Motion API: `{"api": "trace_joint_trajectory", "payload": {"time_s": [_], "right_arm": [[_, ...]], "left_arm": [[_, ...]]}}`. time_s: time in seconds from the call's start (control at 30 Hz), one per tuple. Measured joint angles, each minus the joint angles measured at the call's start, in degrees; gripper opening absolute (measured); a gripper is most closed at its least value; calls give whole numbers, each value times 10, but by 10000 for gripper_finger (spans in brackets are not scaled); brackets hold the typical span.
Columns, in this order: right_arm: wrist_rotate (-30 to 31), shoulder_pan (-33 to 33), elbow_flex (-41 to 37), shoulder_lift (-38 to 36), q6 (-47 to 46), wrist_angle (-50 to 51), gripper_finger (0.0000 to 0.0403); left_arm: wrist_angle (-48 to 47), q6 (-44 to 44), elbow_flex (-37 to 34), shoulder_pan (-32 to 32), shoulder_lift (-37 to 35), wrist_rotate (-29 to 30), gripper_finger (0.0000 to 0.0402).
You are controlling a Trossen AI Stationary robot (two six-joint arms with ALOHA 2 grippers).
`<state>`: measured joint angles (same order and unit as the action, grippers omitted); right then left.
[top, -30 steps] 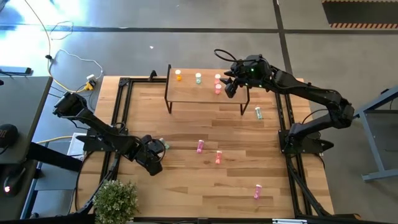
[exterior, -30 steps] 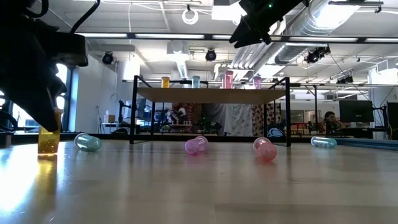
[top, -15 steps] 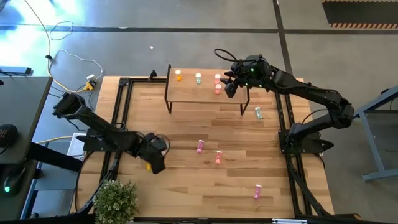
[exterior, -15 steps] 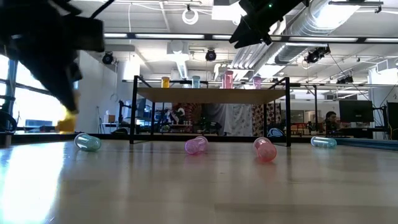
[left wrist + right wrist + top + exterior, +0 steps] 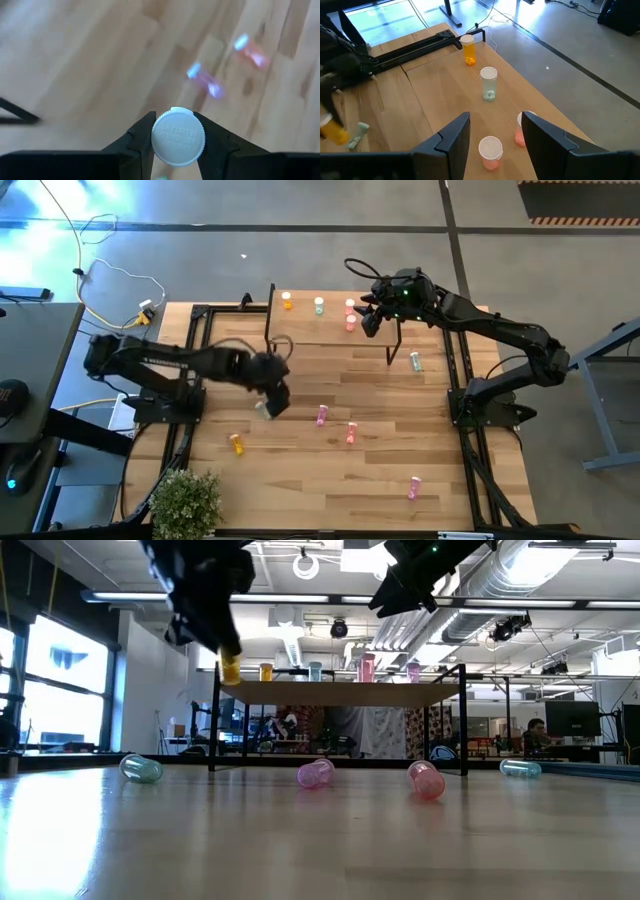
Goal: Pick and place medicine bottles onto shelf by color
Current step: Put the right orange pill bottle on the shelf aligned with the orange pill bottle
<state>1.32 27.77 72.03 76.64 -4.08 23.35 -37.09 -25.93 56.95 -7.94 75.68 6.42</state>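
Observation:
My left gripper (image 5: 278, 402) is in mid-air over the table's left middle, in front of the shelf (image 5: 320, 332), shut on an orange medicine bottle (image 5: 231, 668) with a white cap (image 5: 177, 136). The arm hides this bottle in the high view. My right gripper (image 5: 372, 320) hovers open and empty above the shelf's right end. On the shelf stand an orange bottle (image 5: 468, 50), a pale green one (image 5: 489, 84) and two salmon-pink ones (image 5: 490, 150), each on its base. My left gripper pinches the bottle at its cap end, with one finger on each side of the white cap's rim (image 5: 156, 136). The fingers (image 5: 205, 625) come from above, pointing down. The orange body hangs below them, slightly tilted, lifted clear of the table.
Loose bottles lie on their sides on the table: green (image 5: 262, 412), pink (image 5: 321, 415), salmon (image 5: 351, 433), pink (image 5: 414, 487), green (image 5: 415, 361). The high view also shows an orange shape (image 5: 237, 443) at the near left; the low view shows none there. A potted plant (image 5: 185, 502) stands at the near-left corner.
My left gripper has risen from the near-left of the table and swung toward the shelf and the table's right, carrying the orange bottle. The bottle stood on the table a second ago and now hangs clear at shelf height.

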Motion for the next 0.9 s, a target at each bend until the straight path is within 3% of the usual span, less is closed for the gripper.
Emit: {"api": "trace_joint_trajectory", "payload": {"time_s": [0.57,0.9], "right_arm": [[5,0,0,0,-61,26,170],[47,0,0,0,-115,52,170]], "left_arm": [[-34,243,161,-259,0,5,104],[-34,277,171,-319,16,-19,104]]}}
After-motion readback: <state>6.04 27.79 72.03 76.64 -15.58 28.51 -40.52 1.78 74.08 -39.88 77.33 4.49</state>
